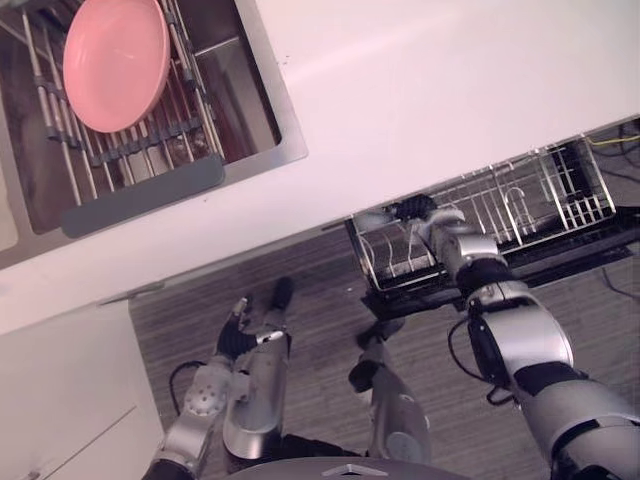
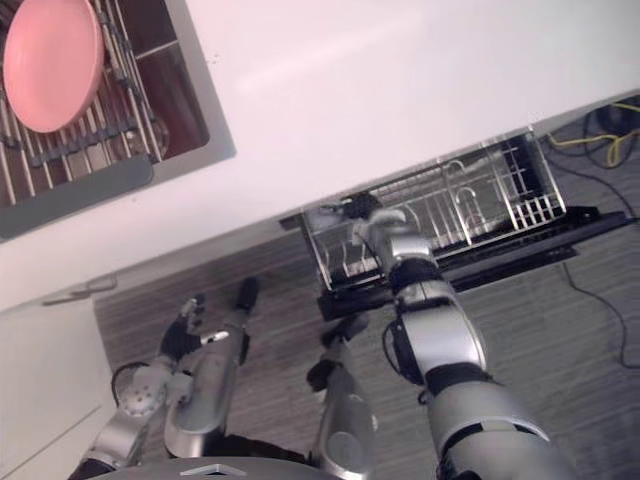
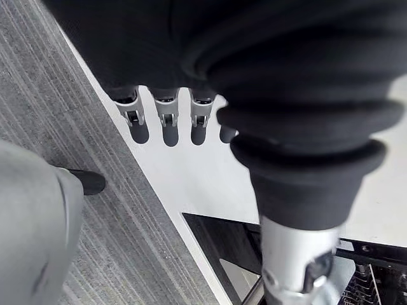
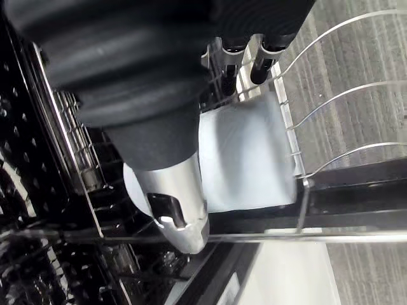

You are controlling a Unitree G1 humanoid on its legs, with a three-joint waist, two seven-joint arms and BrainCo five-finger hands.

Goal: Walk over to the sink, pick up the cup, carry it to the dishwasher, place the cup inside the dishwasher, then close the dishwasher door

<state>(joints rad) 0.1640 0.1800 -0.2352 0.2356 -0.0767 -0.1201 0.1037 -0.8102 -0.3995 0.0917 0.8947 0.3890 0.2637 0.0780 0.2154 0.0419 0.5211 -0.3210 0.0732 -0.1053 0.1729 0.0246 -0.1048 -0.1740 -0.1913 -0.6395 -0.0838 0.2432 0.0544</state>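
Reaching with the right hand into the pulled-out wire rack of the dishwasher, just below the edge of the white counter. Finds the cup there: pale, smooth-walled, lying among the wires close against that hand. The hand is not clamped on it, only open alongside. Looks light and rigid, probably plastic or glazed ceramic, glossy enough to slip and apt to roll or tip between the tines if left askew. Best taken round the middle of its wall rather than by the rim. Beneath the rack, dishwasher door down and open. Low above the floor, left hand hanging, fingers straight, holding nothing. Up in the sink, pink dish, well apart
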